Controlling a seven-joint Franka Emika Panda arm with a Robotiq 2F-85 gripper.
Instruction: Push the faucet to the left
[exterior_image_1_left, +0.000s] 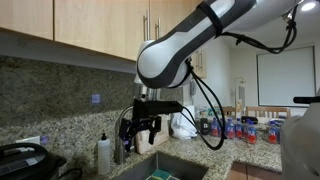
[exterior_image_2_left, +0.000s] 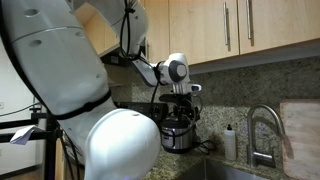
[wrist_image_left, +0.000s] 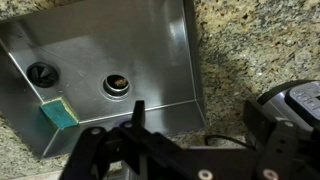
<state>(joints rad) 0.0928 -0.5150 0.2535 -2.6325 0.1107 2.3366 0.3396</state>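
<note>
Gripper (exterior_image_1_left: 140, 133), hanging above the sink (wrist_image_left: 170, 45): I read the jaws as spread wide, with nothing between them. In an exterior view the faucet (exterior_image_2_left: 251, 135) stands at about 4 o'clock from the gripper, well apart from it, with the soap bottle (exterior_image_2_left: 230, 143) between the two. In the wrist view I see the drain (wrist_image_left: 116, 85) at 11 o'clock from the fingers (wrist_image_left: 137, 110). A sponge (wrist_image_left: 58, 110) lies at 9 o'clock, on the basin floor.
</note>
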